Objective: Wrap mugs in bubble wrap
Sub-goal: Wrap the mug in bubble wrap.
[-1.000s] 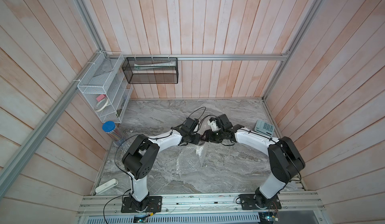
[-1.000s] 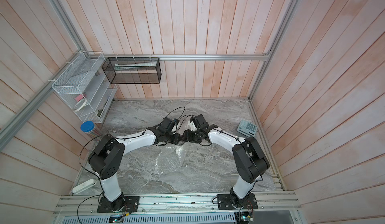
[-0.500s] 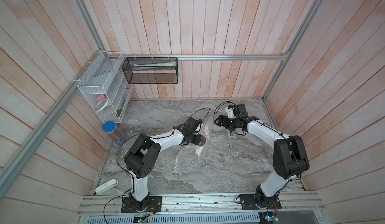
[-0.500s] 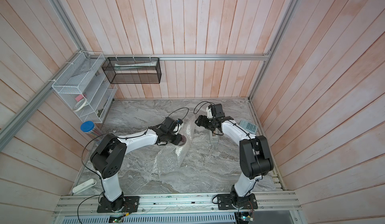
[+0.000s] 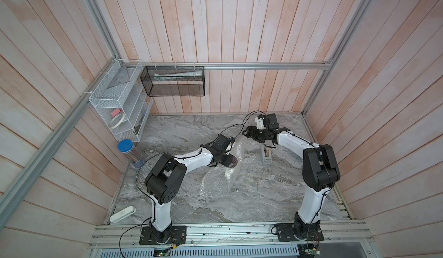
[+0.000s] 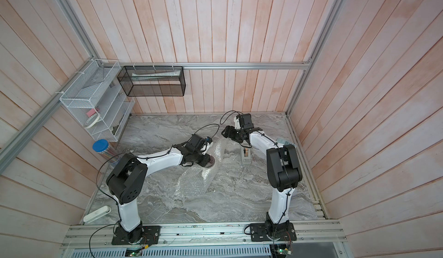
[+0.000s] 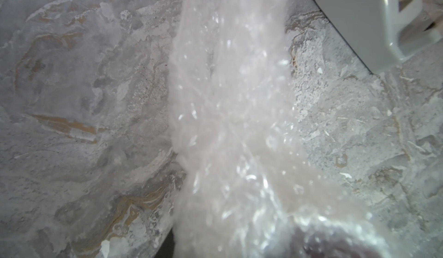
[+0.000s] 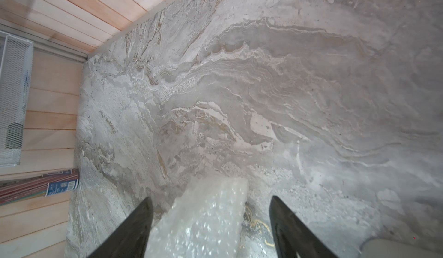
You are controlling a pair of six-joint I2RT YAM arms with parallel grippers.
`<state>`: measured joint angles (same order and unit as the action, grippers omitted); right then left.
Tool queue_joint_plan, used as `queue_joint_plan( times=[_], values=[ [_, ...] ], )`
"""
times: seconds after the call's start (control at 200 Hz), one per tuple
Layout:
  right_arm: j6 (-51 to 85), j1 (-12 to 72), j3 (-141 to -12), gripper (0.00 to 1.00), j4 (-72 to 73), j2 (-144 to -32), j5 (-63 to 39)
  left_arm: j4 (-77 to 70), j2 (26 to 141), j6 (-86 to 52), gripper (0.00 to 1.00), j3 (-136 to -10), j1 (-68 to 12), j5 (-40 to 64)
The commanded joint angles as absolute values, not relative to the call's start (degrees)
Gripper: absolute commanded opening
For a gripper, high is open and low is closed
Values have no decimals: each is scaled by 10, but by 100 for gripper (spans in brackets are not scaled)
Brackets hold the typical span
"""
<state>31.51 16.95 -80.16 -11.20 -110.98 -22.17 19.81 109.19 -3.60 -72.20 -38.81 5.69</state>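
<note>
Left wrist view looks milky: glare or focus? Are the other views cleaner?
Left wrist view: focus mostly; the bubble wrap is close to the lens, blurred, with white glints, and the mug is a dark smear beneath it. Right wrist view: table fairly sharp, wrap near the lens soft. In both top views: even light, no glare, all sharp.

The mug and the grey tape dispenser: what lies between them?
A raised fold of bubble wrap, close against the mug; then bare table up to the tape dispenser. Both top views show this.
</note>
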Motion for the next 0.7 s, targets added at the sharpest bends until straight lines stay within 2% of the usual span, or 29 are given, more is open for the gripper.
queue_joint_plan(
  times=[0.0, 0.14, 0.38, 0.45, 0.51, 0.57, 0.595, 0.67, 0.695],
  values=[
    [320, 174, -830, 72, -125, -1137, -227, 221, 1121, -15, 37, -720, -394, 55],
    [312, 182, -864, 68, -148, -1160, -218, 218, 1121, -14, 37, -720, -395, 58],
    [300, 193, -917, 49, -183, -1193, -211, 215, 1121, -12, 37, -717, -395, 57],
    [296, 196, -920, 40, -192, -1194, -209, 215, 1120, -12, 37, -717, -395, 58],
    [295, 196, -915, 25, -195, -1190, -209, 215, 1120, -12, 37, -718, -395, 59],
    [295, 196, -907, 19, -195, -1182, -205, 214, 1120, -12, 37, -717, -395, 60],
    [294, 196, -905, 12, -194, -1179, -204, 214, 1121, -12, 37, -717, -395, 60],
    [294, 196, -895, 1, -193, -1166, -202, 213, 1121, -11, 37, -717, -395, 60],
    [294, 196, -893, 0, -191, -1161, -202, 213, 1121, -11, 37, -717, -395, 60]
  ],
)
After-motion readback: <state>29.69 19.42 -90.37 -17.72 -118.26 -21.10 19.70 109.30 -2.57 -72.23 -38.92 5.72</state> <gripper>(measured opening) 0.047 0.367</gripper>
